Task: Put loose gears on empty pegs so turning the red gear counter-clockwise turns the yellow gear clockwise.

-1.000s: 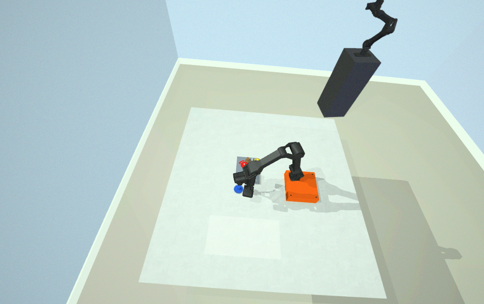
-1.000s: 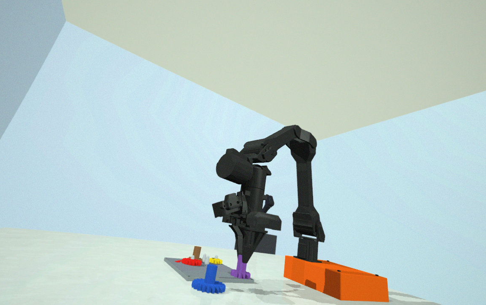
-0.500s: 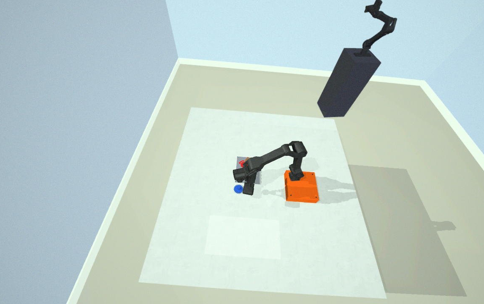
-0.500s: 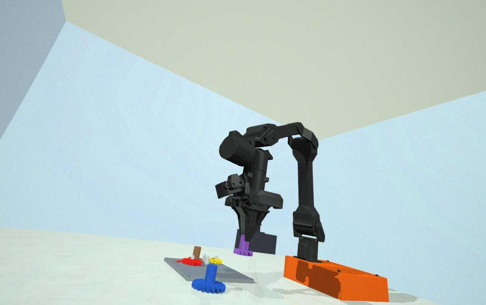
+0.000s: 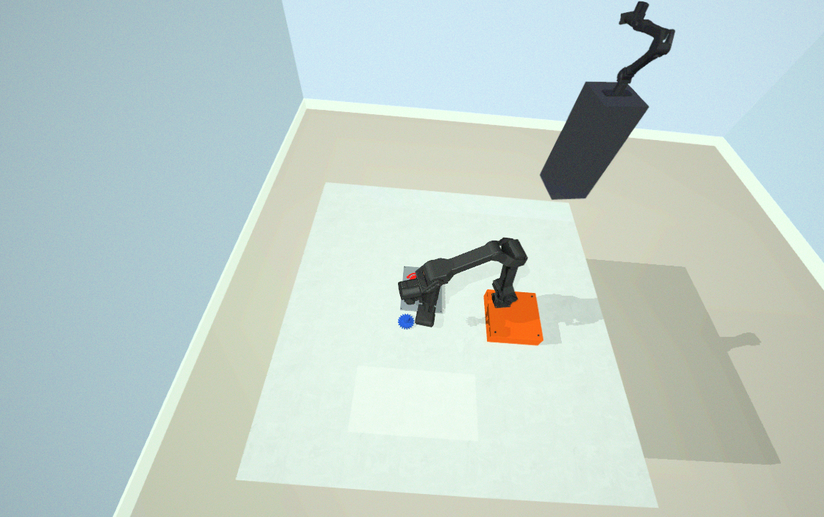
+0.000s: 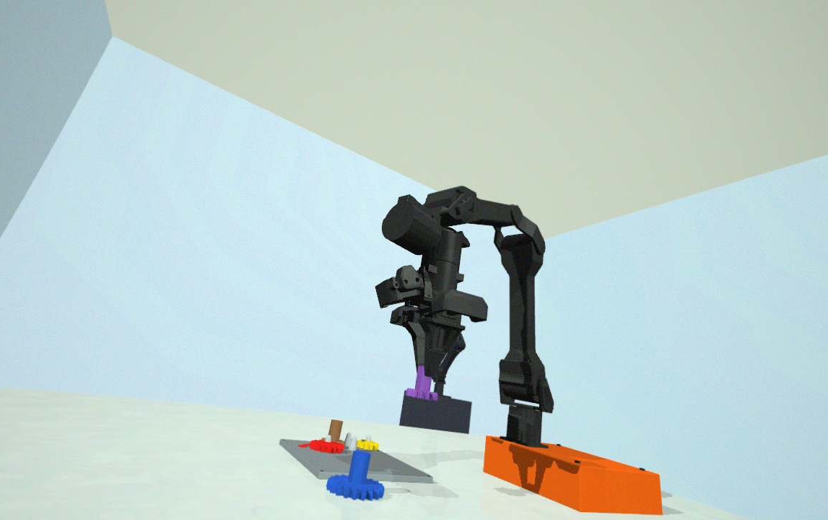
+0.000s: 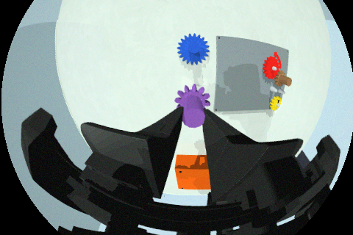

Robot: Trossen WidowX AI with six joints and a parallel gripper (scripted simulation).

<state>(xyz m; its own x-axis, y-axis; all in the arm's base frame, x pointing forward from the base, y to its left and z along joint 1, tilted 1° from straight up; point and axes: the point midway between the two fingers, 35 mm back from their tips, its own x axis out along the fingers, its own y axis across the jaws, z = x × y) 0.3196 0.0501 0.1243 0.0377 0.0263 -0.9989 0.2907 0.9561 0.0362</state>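
My gripper (image 7: pixel 193 111) is shut on the purple gear (image 6: pixel 423 383) (image 7: pixel 193 99) by its stem and holds it upright, well above the table. A large blue gear (image 5: pixel 405 321) (image 6: pixel 356 486) (image 7: pixel 193 48) stands on the table beside the grey board (image 6: pixel 377 464) (image 7: pixel 239 55). The red gear (image 6: pixel 327 445) (image 7: pixel 270 67) and the yellow gear (image 6: pixel 367 445) (image 7: pixel 275 103) sit on the board. A brown gear (image 6: pixel 335 430) (image 7: pixel 284 80) with a tall stem is on the board next to the red gear. Empty pale pegs (image 6: pixel 351 442) (image 7: pixel 277 90) stand between the brown and yellow gears. In the top view the arm hides much of the board.
The arm's orange base (image 5: pixel 514 318) (image 6: pixel 572 475) (image 7: pixel 192 172) stands on the table to the right of the board in the top and exterior views. A dark pillar (image 5: pixel 595 141) with another black arm (image 5: pixel 649 51) shows at the back right of the top view.
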